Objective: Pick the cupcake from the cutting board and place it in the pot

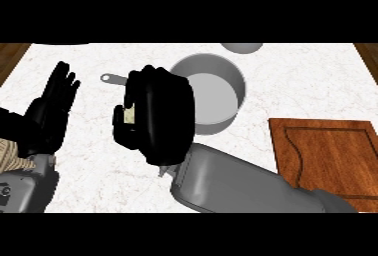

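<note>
One cupcake (131, 115) in right hand (162, 117) by one pot (221, 70); one cutting board (325, 150)

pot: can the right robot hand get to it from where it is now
Probably yes. The right robot hand, curled round the cupcake, sits at the left rim of the pot, whose mouth is open, with nothing in view between them.

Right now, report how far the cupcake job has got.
Done: the cutting board lies bare, so the pick looks finished. In hand: the right hand is curled round a pale bit, likely the cupcake, beside the pot, at its left rim. Left: move it over the pot, whose inside shows nothing yet, and let go. The left hand rests open at the view's left.
</note>
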### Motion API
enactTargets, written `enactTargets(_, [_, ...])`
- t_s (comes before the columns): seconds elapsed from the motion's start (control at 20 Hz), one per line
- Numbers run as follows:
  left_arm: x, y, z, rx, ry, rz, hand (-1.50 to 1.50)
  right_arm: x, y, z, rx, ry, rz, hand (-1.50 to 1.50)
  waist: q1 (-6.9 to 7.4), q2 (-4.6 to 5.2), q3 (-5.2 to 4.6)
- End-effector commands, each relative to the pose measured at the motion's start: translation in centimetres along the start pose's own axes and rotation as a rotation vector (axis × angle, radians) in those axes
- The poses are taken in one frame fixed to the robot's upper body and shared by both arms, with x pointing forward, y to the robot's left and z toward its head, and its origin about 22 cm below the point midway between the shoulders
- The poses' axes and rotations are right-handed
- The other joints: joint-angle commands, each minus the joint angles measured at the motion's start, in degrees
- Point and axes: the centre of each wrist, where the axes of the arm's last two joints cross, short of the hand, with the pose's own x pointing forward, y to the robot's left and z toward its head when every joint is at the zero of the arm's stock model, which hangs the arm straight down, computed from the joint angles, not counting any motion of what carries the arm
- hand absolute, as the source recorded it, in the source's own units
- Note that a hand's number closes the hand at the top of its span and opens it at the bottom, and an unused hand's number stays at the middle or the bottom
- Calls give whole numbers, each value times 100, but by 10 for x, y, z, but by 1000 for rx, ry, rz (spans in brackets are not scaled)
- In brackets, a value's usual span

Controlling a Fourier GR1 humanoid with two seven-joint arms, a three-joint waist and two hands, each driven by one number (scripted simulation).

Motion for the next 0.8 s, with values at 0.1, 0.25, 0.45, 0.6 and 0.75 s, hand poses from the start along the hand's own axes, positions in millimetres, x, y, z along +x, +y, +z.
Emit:
enactTargets(0.1, [-10,5,3,39,6,0,0,-31,38,-18,-98,136,341,150,-155,-14,-3])
enactTargets(0.25, [-2,5,5,19,0,-12,0,-57,52,-30,-106,173,388,150,-74,17,5])
enactTargets(0.45, [-4,7,12,12,-4,-15,0,-87,61,-45,-98,191,368,150,-51,24,8])
enactTargets(0.6, [4,-13,-5,5,-11,9,0,-90,63,-61,-42,239,388,150,17,57,8])
enactTargets(0.75, [-3,-1,-11,-2,-13,-9,0,-97,58,-61,11,328,255,150,-41,57,8])
